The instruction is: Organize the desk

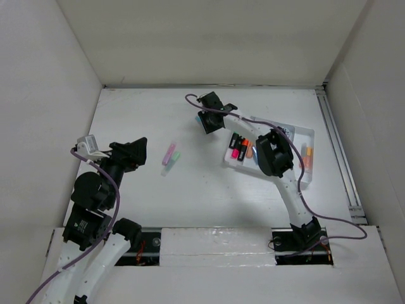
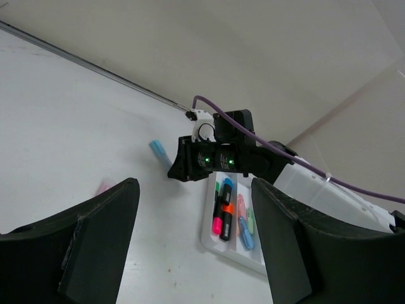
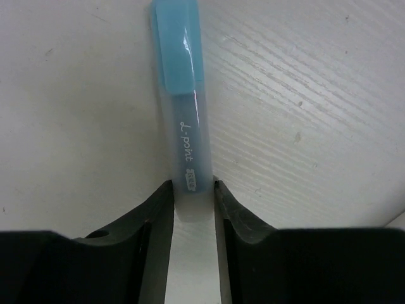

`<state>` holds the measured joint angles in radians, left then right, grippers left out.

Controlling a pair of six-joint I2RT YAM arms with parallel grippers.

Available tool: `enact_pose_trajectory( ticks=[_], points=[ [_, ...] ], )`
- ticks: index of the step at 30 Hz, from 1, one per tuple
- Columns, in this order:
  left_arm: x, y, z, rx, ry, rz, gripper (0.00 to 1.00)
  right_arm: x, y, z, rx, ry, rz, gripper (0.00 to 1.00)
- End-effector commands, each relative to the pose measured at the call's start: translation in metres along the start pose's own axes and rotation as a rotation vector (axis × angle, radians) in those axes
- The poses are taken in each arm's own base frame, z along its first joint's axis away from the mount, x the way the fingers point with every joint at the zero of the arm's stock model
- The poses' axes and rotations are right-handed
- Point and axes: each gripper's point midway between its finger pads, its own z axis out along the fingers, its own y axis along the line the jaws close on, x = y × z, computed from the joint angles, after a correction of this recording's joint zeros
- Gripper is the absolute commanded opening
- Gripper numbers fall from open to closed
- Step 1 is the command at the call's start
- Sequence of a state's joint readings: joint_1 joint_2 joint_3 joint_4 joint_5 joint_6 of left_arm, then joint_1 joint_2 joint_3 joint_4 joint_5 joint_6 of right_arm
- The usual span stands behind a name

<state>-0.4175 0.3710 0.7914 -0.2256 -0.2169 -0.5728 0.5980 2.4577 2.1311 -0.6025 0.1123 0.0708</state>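
The white desk [image 1: 139, 111] holds a pink highlighter [image 1: 169, 153] and a green one [image 1: 175, 158] side by side near its middle. My right gripper [image 1: 204, 121] is at the far middle, shut on the tail of a light blue highlighter [image 3: 182, 107], which lies at or just above the desk surface. It also shows in the left wrist view [image 2: 159, 151]. My left gripper [image 1: 140, 151] is open and empty, left of the pink and green pair. In its own view the left gripper [image 2: 196, 215] faces the tray, and its fingers [image 2: 95, 234] are wide apart.
A white compartmented tray [image 1: 305, 132] at the right holds several highlighters: black-bodied pink and orange ones [image 1: 239, 149], and pastel ones [image 2: 245, 228]. White walls enclose the desk. A metal rail [image 1: 338, 152] runs along the right edge.
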Motion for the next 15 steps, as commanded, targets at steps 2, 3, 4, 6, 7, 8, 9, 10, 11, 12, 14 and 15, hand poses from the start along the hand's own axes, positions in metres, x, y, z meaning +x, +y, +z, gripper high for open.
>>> enact_pose_trajectory(
  ticks=[2,3,4,6,7,8,9,10,11,12,14,15],
  points=[
    [-0.004,-0.007,0.003,0.034,-0.021,0.006,0.67,0.027,0.015,-0.003,-0.026,0.089,-0.062,0.28],
    [-0.004,-0.007,0.003,0.034,-0.02,0.008,0.67,0.027,0.015,-0.004,-0.024,0.089,-0.062,0.21],
    [-0.004,-0.006,0.003,0.033,-0.022,0.008,0.67,0.029,0.012,-0.005,-0.013,0.094,-0.061,0.18],
    [-0.005,-0.007,0.002,0.035,-0.024,0.007,0.67,0.031,0.009,-0.01,0.001,0.103,-0.057,0.07],
    [-0.005,-0.007,0.001,0.036,-0.025,0.006,0.67,0.032,0.014,-0.012,-0.003,0.103,-0.06,0.04],
    [-0.005,-0.007,0.001,0.037,-0.024,0.006,0.67,0.039,0.014,-0.013,-0.004,0.118,-0.06,0.01],
    [-0.006,-0.007,0.0,0.04,-0.028,0.005,0.67,0.032,0.014,-0.022,-0.006,0.097,-0.046,0.0],
    [-0.006,-0.007,0.0,0.04,-0.028,0.005,0.67,0.028,0.013,-0.027,-0.003,0.077,-0.034,0.0],
    [-0.007,-0.008,-0.001,0.044,-0.031,0.006,0.67,0.023,0.014,-0.033,-0.005,0.057,-0.021,0.0],
    [-0.007,-0.008,-0.001,0.044,-0.032,0.004,0.67,0.031,0.014,-0.035,-0.003,0.063,0.009,0.0],
    [-0.006,-0.007,-0.001,0.044,-0.031,0.004,0.67,0.002,0.016,-0.062,-0.026,-0.05,0.059,0.0],
    [-0.006,-0.007,-0.002,0.044,-0.031,0.006,0.67,0.004,0.019,-0.065,-0.042,-0.081,0.107,0.0]
  ],
)
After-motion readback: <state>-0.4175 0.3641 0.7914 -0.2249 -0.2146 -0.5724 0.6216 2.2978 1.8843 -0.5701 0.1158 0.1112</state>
